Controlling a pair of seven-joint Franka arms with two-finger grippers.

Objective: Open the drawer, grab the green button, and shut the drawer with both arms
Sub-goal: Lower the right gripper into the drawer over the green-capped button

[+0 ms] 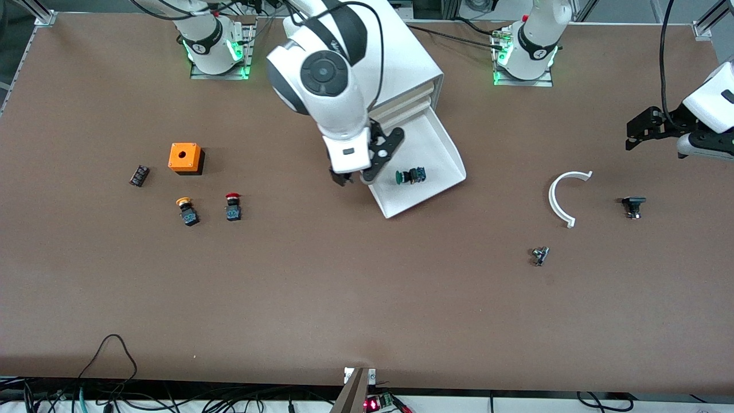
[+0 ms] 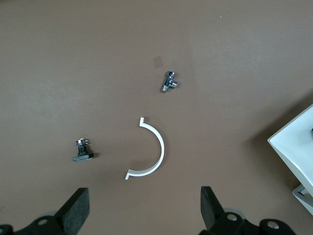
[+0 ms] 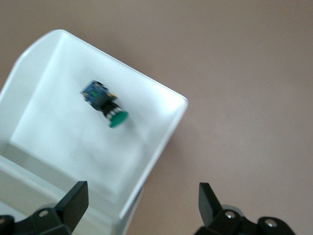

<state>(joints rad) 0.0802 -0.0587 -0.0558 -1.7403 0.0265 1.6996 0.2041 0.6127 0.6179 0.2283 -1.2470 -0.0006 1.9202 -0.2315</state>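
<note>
Careful: your right end effector (image 1: 351, 179) hangs spread apart at the drawer (image 1: 444, 152) edge, so descending could clip its wall before the button (image 1: 410, 176) (lying sideways) is reached; the left end effector (image 2: 144, 208), also spread apart, waits over the desk (image 1: 344, 298)

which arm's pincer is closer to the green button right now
Right. The right pincer hangs open over the drawer's edge, beside the button. The left pincer waits open over the table's left-arm end.
</note>
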